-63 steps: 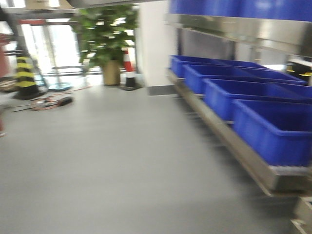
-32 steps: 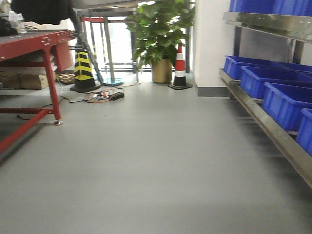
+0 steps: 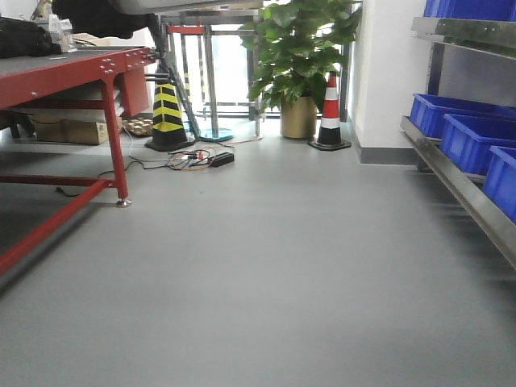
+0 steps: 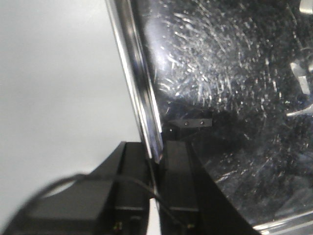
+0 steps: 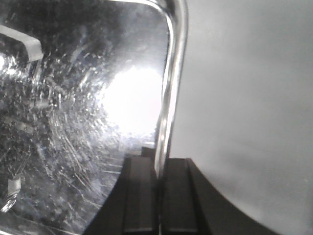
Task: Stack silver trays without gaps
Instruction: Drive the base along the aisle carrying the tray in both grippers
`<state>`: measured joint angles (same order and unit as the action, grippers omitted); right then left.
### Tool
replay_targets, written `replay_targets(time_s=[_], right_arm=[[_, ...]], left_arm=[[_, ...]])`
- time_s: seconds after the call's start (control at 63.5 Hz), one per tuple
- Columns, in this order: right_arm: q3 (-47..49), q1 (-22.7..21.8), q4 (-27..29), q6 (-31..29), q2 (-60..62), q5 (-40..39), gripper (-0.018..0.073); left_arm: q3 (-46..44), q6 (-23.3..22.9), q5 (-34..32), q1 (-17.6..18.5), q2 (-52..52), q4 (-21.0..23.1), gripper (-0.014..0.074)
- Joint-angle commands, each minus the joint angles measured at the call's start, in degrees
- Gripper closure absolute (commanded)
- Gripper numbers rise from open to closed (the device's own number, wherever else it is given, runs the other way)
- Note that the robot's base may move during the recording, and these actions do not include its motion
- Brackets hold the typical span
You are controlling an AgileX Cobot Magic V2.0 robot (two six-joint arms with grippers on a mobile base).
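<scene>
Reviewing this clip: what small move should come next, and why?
Probably turn the base to find the stack: left claw and right claw each clamp the silver tray rim, and the front view shows floor and blue bins, no trays.

open grey floor runs down the middle. a red table hems the left, blue bins on a steel shelf the right. a striped cone, a plant and loose cables stand beyond.

Table left, bins right, plant and cone behind
</scene>
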<state>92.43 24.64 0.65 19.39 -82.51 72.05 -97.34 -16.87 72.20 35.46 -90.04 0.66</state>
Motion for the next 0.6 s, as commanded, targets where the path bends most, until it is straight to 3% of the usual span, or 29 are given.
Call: replay_targets(time_s=[0.0,0.583], right_arm=[[2.04,0.47,2.73,-1.05,2.42,4.51,0.0504],[2.04,0.47,2.73,-1.05,2.42,4.51,0.0504]], left_arm=[[-1.13,2.35,2.56,1.09,1.96,4.21,0.0645],[-1.13,2.35,2.56,1.09,1.96,6.48,0.0645]])
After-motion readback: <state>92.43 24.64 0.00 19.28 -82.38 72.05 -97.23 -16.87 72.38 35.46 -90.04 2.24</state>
